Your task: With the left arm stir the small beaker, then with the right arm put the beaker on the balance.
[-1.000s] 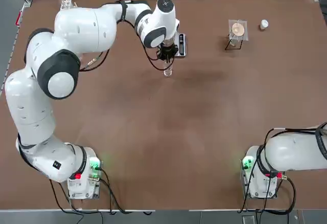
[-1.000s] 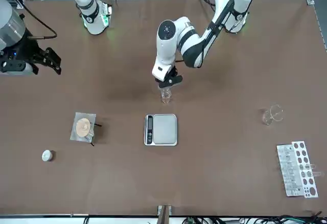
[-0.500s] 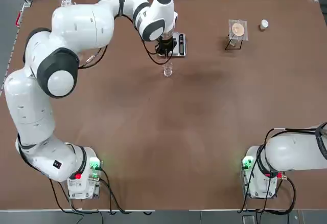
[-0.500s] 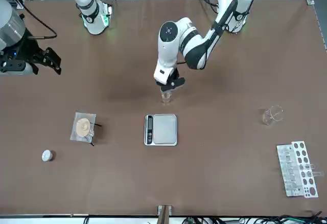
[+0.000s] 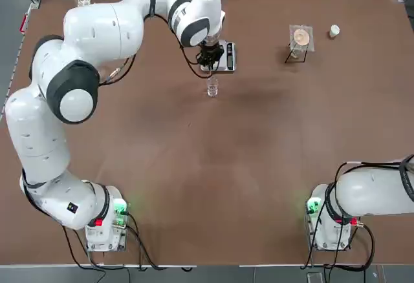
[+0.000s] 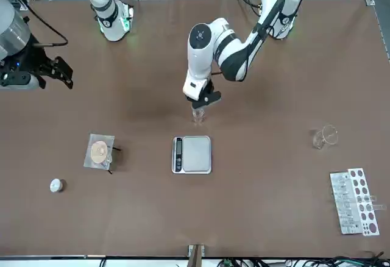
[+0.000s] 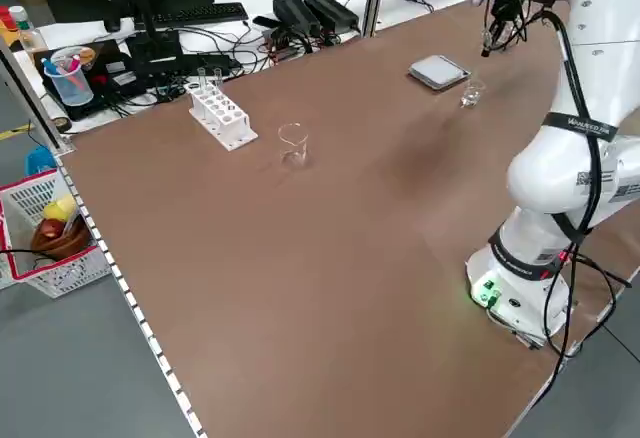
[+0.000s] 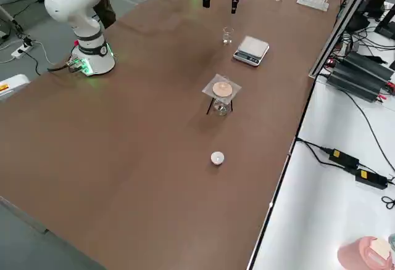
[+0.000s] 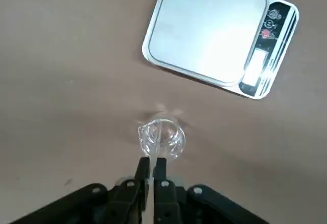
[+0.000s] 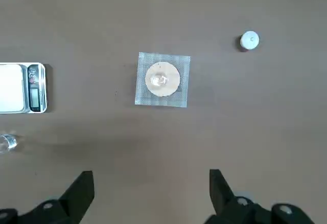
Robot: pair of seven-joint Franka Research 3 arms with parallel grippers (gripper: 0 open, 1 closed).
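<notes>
Two fingers of the left hand [image 9: 153,160] are pressed nearly together, pinching a thin clear glass rod [image 9: 159,132] between their tips. The rod's lower end reaches into the small beaker [image 9: 171,141]; the fingers themselves are above its rim. The right hand [image 10: 152,173] is spread wide with nothing between its fingers, parked over the worktop [image 6: 256,175] at the robot's right.

The small beaker stands upright on the worktop, its mouth facing up and its long axis vertical. It is near the balance [image 6: 195,155], on the robot's side of it and apart from it. In the left wrist view, its pouring lip points away from the side where the balance carries its dark display strip [image 9: 265,45].

The glass is clear and colourless, a short cylinder with bright glints along the rim and wall. I cannot tell whether it has anything besides the rod inside.

Toward the robot's right are a tripod [image 8: 231,105] bearing gauze with a pale disc [image 10: 162,79], and a small white-capped bottle [image 8: 217,158]. A larger glass beaker [image 7: 293,146] and a white test-tube rack [image 7: 222,118] stand toward its left.
</notes>
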